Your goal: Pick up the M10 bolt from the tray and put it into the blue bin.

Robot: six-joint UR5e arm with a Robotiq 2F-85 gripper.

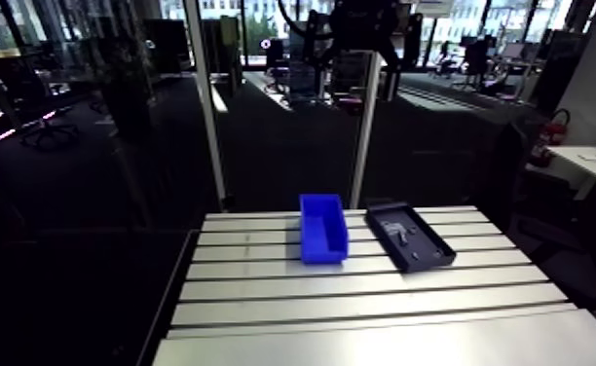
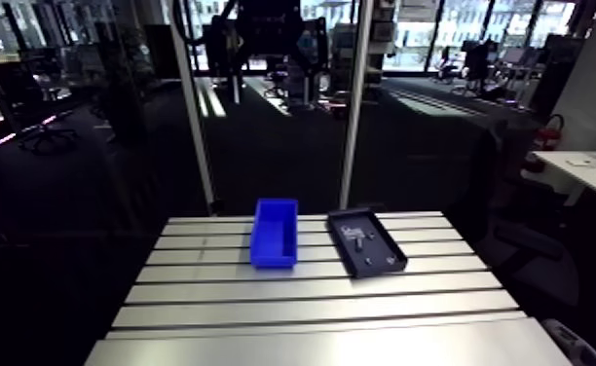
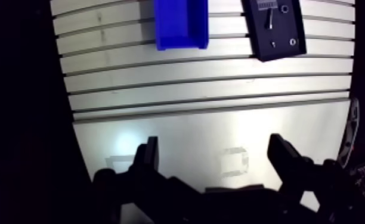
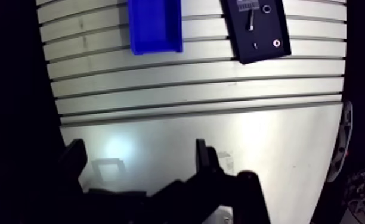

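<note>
Hand [image 3: 215, 149] released, empty, over the near surface [image 3: 220, 89]. Bolt [image 3: 271, 21] lies in tray [image 3: 262, 49], well ahead, far right; long axis roughly near-to-far.

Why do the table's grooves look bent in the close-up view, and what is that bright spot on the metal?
Wrist view: the wide-angle lens bows the straight slots of the table; the bright spot is light glaring off bare metal ahead of the open gripper, itself a dark silhouette. Arm view: the slots run straight, with no such spot.
</note>
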